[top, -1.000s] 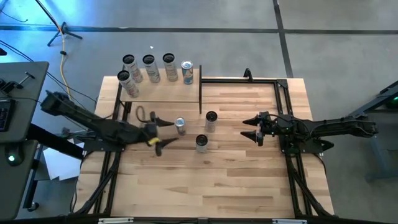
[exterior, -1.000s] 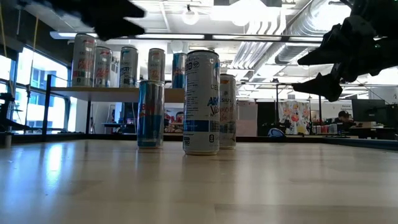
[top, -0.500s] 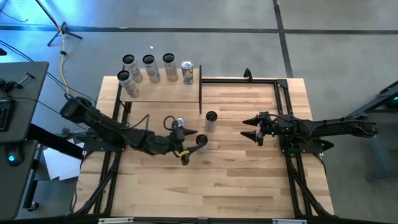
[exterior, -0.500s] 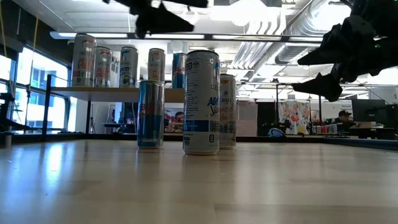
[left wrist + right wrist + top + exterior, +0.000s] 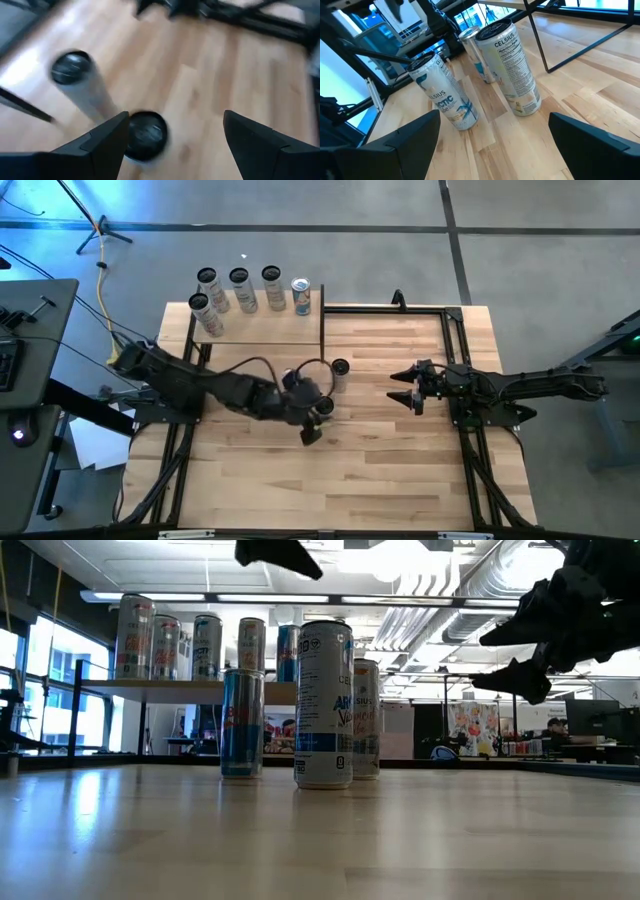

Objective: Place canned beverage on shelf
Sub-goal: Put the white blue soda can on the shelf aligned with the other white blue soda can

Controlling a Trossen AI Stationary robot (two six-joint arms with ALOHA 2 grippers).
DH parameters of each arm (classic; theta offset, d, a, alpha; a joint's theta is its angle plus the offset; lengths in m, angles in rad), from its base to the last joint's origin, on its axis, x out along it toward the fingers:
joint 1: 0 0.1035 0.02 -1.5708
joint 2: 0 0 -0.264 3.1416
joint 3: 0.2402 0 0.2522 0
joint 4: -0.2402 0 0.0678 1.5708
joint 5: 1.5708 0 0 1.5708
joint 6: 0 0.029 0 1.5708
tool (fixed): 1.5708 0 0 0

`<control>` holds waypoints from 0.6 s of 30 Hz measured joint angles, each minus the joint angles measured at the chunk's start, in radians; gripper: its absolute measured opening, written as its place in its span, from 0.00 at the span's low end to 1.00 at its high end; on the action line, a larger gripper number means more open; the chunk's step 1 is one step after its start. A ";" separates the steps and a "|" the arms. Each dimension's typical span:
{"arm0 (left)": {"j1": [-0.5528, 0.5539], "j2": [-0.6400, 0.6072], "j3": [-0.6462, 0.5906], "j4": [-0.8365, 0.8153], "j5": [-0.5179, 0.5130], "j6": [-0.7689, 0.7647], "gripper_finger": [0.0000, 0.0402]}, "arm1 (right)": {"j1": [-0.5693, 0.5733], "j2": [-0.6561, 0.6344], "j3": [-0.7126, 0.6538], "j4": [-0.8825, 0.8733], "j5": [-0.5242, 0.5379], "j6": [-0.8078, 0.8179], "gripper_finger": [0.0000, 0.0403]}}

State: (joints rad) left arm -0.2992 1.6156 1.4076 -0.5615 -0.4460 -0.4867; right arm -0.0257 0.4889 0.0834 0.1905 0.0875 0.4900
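Three cans stand upright on the tabletop: a tall white one (image 5: 324, 705), a slim blue one (image 5: 242, 722) and another (image 5: 366, 720) behind. Several more stand on the shelf (image 5: 262, 327) at the far left, a pale board on black posts. My left gripper (image 5: 316, 420) hovers open above the table cans. In its wrist view (image 5: 175, 142) a dark can top (image 5: 145, 135) lies below, beside one finger, and a second can (image 5: 73, 68) stands farther off. My right gripper (image 5: 402, 388) waits open at the table's right, clear of the cans.
A bare black metal frame (image 5: 385, 308) runs along the far right of the table. Black rails (image 5: 470, 470) lie along both sides. Open wood lies between the cans and the near edge. The shelf's cans (image 5: 190, 640) stand in a row at its far side.
My left gripper has swung toward the table's right edge, from left of the cans to above them. It has risen and tipped. Its fingers have stayed open. The cans and my right arm have kept still.
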 joint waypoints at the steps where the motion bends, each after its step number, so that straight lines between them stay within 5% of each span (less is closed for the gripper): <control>1: 0.011 0.005 0.022 -0.030 0.051 0.000 0.73 | 0.000 0.000 0.000 -0.001 0.000 0.000 0.89; 8: 0.115 0.025 0.069 -0.167 0.399 -0.027 0.73 | 0.000 0.001 0.000 -0.015 0.001 0.000 0.89; 18: 0.164 0.025 0.065 -0.138 0.529 0.190 0.73 | 0.000 0.001 0.000 -0.028 0.002 0.000 0.89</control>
State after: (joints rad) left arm -0.1356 1.6402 1.4727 -0.6993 0.0834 -0.2962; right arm -0.0255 0.4894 0.0834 0.1626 0.0896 0.4900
